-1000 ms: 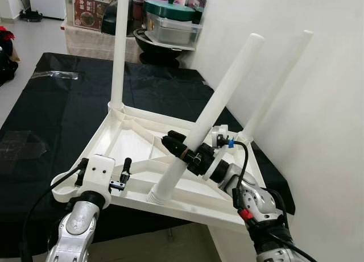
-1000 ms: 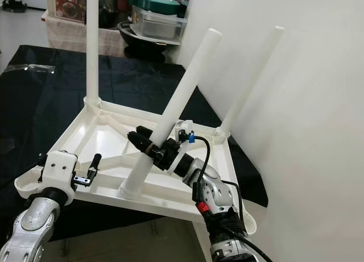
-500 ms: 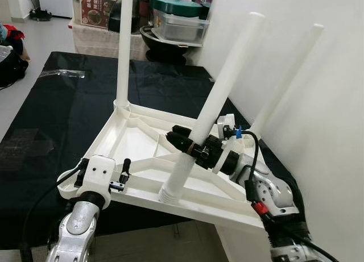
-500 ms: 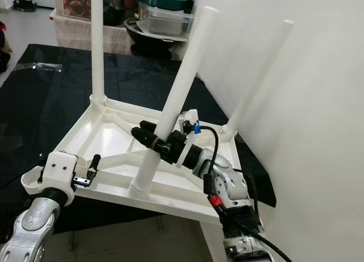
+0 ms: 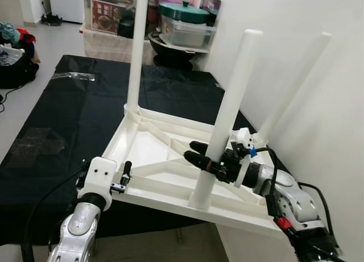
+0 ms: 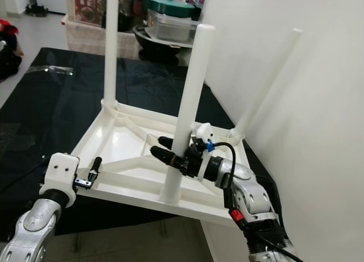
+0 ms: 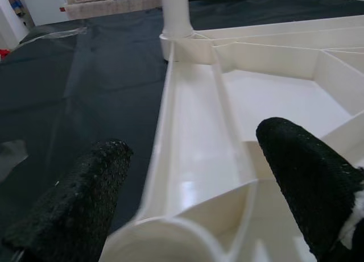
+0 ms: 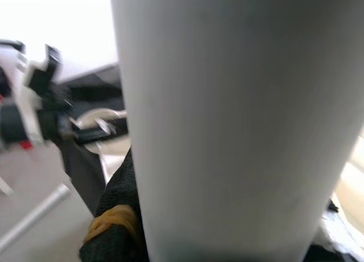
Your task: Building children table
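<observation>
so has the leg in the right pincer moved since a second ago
Yes. The leg held by the right pincer has swung from tilted to nearly upright, compared against the far leg.

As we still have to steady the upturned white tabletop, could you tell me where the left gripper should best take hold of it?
Grip the near-left corner rim of the tabletop, coming from outside. The left gripper already straddles it there: the rim wall is thin and upright, fitting between the fingers.

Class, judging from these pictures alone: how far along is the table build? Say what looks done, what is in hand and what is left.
Done: two legs, the far left leg and the far right leg, stand in the upturned tabletop.
In hand: the right gripper is shut on the third leg, now nearly upright at the middle of the near edge. The left gripper straddles the near left rim, open.
Left: the near left socket is empty.
</observation>
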`<state>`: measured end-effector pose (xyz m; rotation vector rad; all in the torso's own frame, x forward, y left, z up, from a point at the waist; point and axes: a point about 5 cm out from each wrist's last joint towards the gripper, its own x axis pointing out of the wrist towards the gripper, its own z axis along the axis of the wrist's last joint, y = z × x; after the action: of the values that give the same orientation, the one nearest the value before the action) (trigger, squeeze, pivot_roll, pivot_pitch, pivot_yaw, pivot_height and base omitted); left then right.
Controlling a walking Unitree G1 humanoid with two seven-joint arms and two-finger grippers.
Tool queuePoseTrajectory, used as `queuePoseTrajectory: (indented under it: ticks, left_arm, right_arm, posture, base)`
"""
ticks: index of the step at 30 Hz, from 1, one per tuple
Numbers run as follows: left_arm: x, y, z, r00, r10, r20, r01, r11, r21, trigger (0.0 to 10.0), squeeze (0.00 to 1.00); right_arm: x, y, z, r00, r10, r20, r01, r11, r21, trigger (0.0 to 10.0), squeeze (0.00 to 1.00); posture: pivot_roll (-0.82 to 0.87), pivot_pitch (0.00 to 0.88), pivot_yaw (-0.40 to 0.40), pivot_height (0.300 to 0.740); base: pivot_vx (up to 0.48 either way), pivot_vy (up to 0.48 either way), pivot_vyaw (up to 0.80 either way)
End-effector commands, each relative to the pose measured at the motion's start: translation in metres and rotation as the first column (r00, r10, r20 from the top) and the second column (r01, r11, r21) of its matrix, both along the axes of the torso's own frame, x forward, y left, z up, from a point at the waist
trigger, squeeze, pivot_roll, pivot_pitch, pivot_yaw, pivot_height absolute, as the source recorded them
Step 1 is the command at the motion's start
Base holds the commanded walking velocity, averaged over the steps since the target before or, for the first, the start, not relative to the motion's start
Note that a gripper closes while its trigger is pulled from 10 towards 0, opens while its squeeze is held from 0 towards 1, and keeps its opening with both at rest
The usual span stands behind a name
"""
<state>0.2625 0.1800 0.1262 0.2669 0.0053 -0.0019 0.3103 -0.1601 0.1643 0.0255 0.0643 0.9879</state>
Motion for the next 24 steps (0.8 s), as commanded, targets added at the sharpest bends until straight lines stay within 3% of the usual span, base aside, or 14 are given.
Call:
queuePoseTrajectory:
  ticks: [1, 5, 14, 16, 20, 24]
  left_arm:
    - [0.0, -0.004, -0.005, 1.0, -0.01, -0.024, 0.01, 1.0, -0.004, 10.0, 0.0]
    - [0.0, -0.004, -0.006, 1.0, -0.007, -0.028, 0.007, 1.0, -0.004, 10.0, 0.0]
    - [-0.001, -0.004, -0.007, 0.999, -0.01, -0.034, 0.01, 1.0, -0.003, 10.0, 0.0]
    - [-0.001, -0.004, -0.007, 0.999, -0.01, -0.035, 0.01, 1.0, -0.003, 10.0, 0.0]
    - [-0.002, -0.005, -0.008, 0.999, -0.008, -0.037, 0.008, 1.0, -0.005, 10.0, 0.0]
    - [-0.002, -0.005, -0.008, 0.999, -0.008, -0.037, 0.007, 1.0, -0.006, 10.0, 0.0]
  right_arm:
    - [-0.004, -0.032, -0.038, 0.979, -0.152, -0.139, 0.125, 0.975, -0.186, 0.0, 0.0]
    - [0.003, -0.043, -0.027, 0.974, -0.202, -0.103, 0.182, 0.967, -0.181, 0.0, 0.0]
    - [0.009, -0.044, -0.015, 0.972, -0.23, -0.047, 0.22, 0.963, -0.156, 0.0, 0.0]
    - [0.009, -0.047, -0.017, 0.971, -0.235, -0.039, 0.225, 0.957, -0.181, 0.0, 0.0]
    - [0.009, -0.068, -0.029, 0.958, -0.286, -0.007, 0.269, 0.909, -0.319, 0.0, 0.0]
    - [0.008, -0.075, -0.031, 0.952, -0.306, 0.002, 0.286, 0.89, -0.355, 0.0, 0.0]
  posture:
    - [0.17, 0.0, -0.194, 0.74]
    - [0.17, 0.0, -0.196, 0.74]
    - [0.17, 0.0, -0.197, 0.74]
    - [0.17, 0.0, -0.198, 0.74]
    - [0.17, 0.0, -0.201, 0.74]
    - [0.16, 0.0, -0.199, 0.74]
  base:
    - [0.0, 0.0, 0.0]
    - [0.0, 0.0, 0.0]
    - [0.0, 0.0, 0.0]
    - [0.0, 0.0, 0.0]
    - [0.0, 0.0, 0.0]
    - [0.0, 0.0, 0.0]
